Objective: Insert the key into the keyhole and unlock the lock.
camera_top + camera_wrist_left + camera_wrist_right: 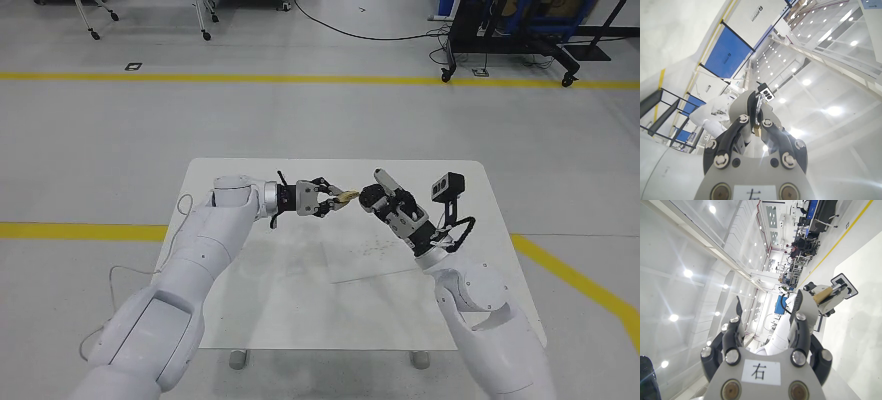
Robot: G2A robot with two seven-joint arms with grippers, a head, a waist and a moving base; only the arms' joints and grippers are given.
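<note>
- White, glossy, rounded arms [200, 260]; black cable [466, 232] at centre right.
- Left gripper [760, 106], right gripper [769, 298]: grey bases, black links, silver screws, white labels.

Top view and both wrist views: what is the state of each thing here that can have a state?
Left gripper: shut on the brass padlock, held up above the table.
Brass padlock: gripped and lifted off the table; whether it is locked or unlocked cannot be told.
Right gripper: open, nothing between its fingers, close to the padlock.
</note>
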